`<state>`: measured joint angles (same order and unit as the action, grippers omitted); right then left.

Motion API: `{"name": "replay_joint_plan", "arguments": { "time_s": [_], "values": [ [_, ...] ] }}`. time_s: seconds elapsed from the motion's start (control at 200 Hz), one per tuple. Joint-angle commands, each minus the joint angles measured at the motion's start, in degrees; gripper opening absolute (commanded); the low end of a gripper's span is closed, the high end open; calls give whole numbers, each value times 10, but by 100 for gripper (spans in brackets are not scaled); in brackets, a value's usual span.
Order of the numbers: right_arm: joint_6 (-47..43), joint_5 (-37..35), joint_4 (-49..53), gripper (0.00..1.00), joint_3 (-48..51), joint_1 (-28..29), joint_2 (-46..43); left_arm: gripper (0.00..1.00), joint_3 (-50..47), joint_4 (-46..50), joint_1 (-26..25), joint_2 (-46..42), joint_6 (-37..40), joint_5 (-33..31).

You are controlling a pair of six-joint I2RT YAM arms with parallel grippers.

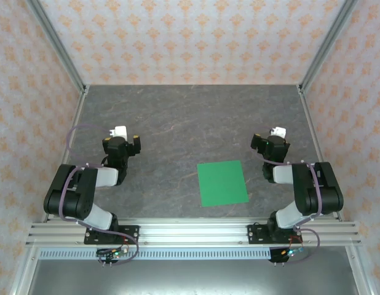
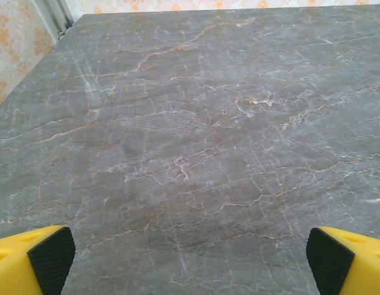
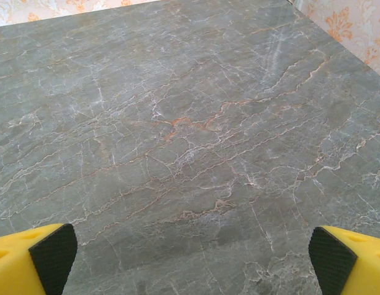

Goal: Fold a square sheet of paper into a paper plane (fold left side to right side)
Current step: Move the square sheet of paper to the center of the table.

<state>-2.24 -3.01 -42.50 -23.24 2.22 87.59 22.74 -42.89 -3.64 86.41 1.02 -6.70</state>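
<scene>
The square sheet of paper [image 1: 222, 182] lies flat and unfolded on the grey marble table, bright green, near the front edge between the two arms and closer to the right one. My left gripper [image 1: 120, 136] rests well to the left of it, pointing forward toward the back wall. My right gripper [image 1: 271, 137] sits just right of and beyond the sheet. In each wrist view the yellow fingers with black pads [image 2: 51, 257] [image 3: 53, 253] stand wide apart at the bottom corners, open, with bare marble between them. The paper plane is not formed.
The marble tabletop [image 1: 190, 123] is walled by patterned panels on three sides, with aluminium posts at the back corners [image 1: 85, 86]. An aluminium rail [image 1: 190, 232] runs along the near edge under both arm bases.
</scene>
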Motion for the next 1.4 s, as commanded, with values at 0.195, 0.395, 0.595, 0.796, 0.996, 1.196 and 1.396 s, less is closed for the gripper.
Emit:
{"name": "replay_joint_plan", "arguments": {
  "time_s": [0.195, 0.395, 0.595, 0.796, 0.996, 1.196, 1.396],
  "values": [
    [-3, -3, -17, 100, -7, -4, -6, 100, 13, -5, 3, -6, 5, 12],
    [-2, -2, -18, 100, -7, -4, -5, 100, 14, -4, 3, -5, 4, 12],
    [-3, -2, -16, 100, -8, -3, -4, 100, 14, -3, 3, -5, 4, 12],
    [-3, -3, -16, 100, -8, -4, -4, 100, 13, -3, 4, -8, -4, -8],
    [1, -9, 81, 100, -42, -3, -54, 100, 36, 137, 3, -139, -27, -47],
    [41, 26, 276, 100, -94, -2, -192, 100, 101, 348, 3, -283, -192, 45],
    [126, 43, 455, 100, -116, 62, -307, 100, 105, 440, -8, -352, -341, 204]
  ]
}}
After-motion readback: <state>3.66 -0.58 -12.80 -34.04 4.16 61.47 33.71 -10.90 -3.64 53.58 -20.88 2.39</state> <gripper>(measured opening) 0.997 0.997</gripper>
